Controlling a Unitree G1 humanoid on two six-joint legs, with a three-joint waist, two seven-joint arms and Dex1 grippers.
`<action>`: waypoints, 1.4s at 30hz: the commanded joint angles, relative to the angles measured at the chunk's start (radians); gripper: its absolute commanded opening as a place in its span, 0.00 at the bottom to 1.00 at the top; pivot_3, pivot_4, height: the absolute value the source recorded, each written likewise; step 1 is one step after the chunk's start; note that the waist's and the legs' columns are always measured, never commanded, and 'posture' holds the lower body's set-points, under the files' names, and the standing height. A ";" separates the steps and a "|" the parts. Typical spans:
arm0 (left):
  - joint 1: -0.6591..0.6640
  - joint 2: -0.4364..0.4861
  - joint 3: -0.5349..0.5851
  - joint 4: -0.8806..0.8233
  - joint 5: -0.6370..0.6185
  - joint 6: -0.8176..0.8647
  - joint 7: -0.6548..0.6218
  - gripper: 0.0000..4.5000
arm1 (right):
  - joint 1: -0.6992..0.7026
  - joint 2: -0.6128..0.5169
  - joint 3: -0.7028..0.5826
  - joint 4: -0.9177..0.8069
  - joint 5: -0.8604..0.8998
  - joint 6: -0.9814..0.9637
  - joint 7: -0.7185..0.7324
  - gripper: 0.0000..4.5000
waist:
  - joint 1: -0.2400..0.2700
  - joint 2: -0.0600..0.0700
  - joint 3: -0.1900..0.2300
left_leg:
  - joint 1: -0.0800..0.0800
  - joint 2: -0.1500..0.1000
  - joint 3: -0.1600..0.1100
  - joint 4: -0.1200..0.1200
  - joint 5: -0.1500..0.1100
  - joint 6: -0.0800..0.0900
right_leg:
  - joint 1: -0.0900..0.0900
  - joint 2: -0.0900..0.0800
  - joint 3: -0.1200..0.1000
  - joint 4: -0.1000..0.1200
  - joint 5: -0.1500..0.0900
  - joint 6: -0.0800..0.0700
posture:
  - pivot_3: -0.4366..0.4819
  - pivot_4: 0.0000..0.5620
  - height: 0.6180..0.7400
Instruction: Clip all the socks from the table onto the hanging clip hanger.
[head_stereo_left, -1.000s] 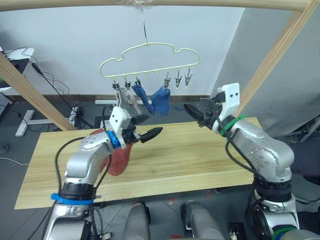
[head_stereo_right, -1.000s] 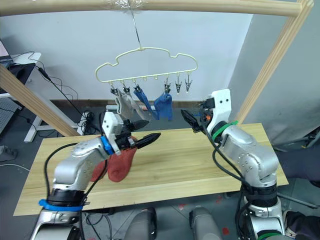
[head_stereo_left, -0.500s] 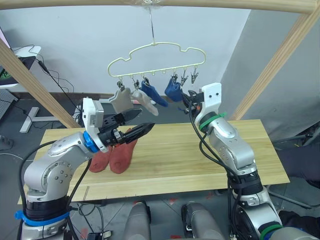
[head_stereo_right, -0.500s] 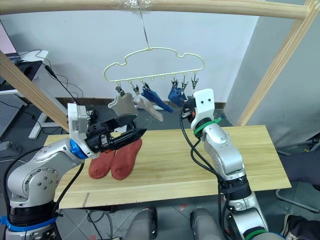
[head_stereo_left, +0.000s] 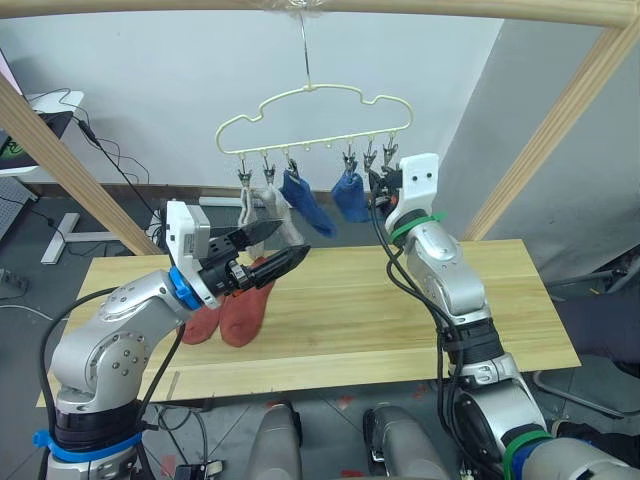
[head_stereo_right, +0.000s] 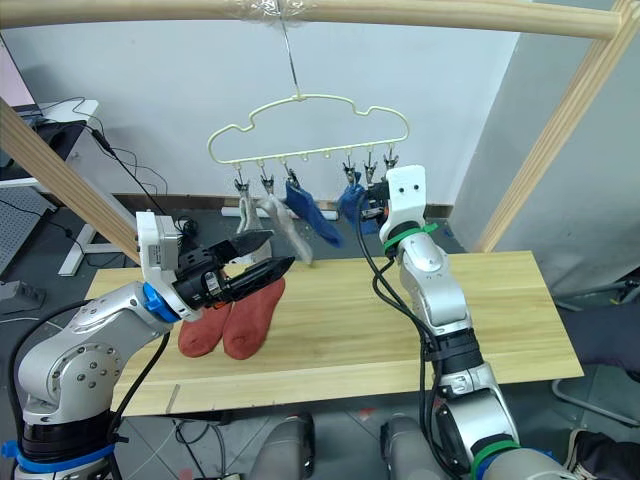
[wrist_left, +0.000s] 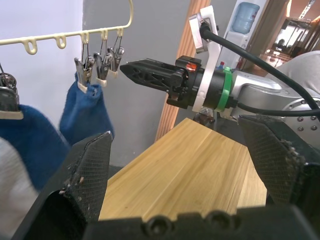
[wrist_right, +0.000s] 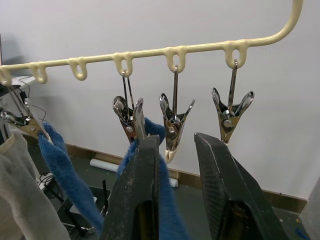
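Since half a second ago the right gripper (wrist_right: 175, 150) has moved closer to the hanger (head_stereo_left: 310, 110), and the two grey socks (head_stereo_left: 262, 210) that had swung out now hang nearly straight down.

Nearest, the left gripper (head_stereo_left: 278, 248) hovers above the left part of the table (head_stereo_left: 400, 320), fingers apart and empty. Under it two red socks (head_stereo_left: 232, 312) lie side by side on the table, touching each other.

Farther back, the right gripper points at the right end of the hanger's clip row, fingers a little apart with a bare clip (wrist_right: 173, 122) between them, touching nothing that can be seen. Just left of it a blue sock (head_stereo_left: 350, 195) hangs from a clip; another blue sock (head_stereo_left: 300, 203) hangs further left, beside the grey pair. One more bare clip (wrist_right: 231, 117) hangs at the far right.
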 joint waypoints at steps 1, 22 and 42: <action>-0.001 0.009 0.012 -0.036 -0.022 -0.017 0.000 1.00 | -0.044 0.014 -0.020 0.015 -0.007 -0.041 -0.008 0.26 | 0.000 0.000 0.000 | 0.000 0.000 0.000 0.000 0.000 0.000 | 0.000 0.000 0.000 0.000 0.000 0.000 | 0.59 0.39 1.00; -0.016 0.013 -0.002 -0.031 -0.025 -0.022 0.000 1.00 | -0.174 0.050 -0.086 0.243 -0.013 -0.107 -0.033 0.26 | 0.022 0.000 0.000 | 0.000 0.000 0.000 0.000 0.000 0.000 | 0.000 0.000 0.000 0.000 0.000 0.000 | 0.59 0.38 1.00; -0.017 0.017 -0.001 -0.033 -0.027 -0.019 0.004 1.00 | -0.250 0.045 -0.093 0.369 -0.019 -0.184 -0.062 0.26 | 0.023 0.000 0.000 | 0.000 0.000 0.000 0.000 0.000 0.000 | 0.000 0.000 0.000 0.000 0.000 0.000 | 0.60 0.38 1.00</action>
